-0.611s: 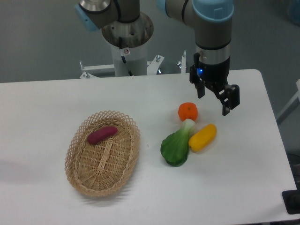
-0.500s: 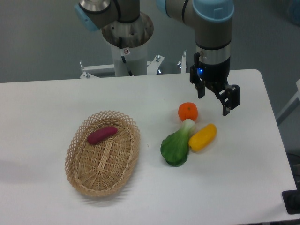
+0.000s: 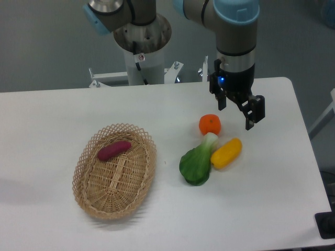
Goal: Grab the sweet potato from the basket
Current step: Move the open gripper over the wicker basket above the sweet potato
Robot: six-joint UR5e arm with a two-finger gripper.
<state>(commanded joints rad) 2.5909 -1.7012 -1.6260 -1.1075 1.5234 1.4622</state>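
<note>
While the sweet potato [image 3: 114, 150] lies in the basket [image 3: 84, 180], tool [image 3: 236, 113] open, well apart, above the table.

Lower left of frame — sweet potato [image 3: 114, 150] in basket [image 3: 89, 196]; centre right — orange [image 3: 209, 124], leafy vegetable [image 3: 197, 165], oblong vegetable [image 3: 226, 152] clustered, gripper [image 3: 236, 111] above.

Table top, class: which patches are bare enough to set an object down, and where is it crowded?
Bare: the table left of the basket, and the front right below the yellow vegetable. Crowded: orange, bok choy and yellow vegetable bunch under the gripper.
</note>
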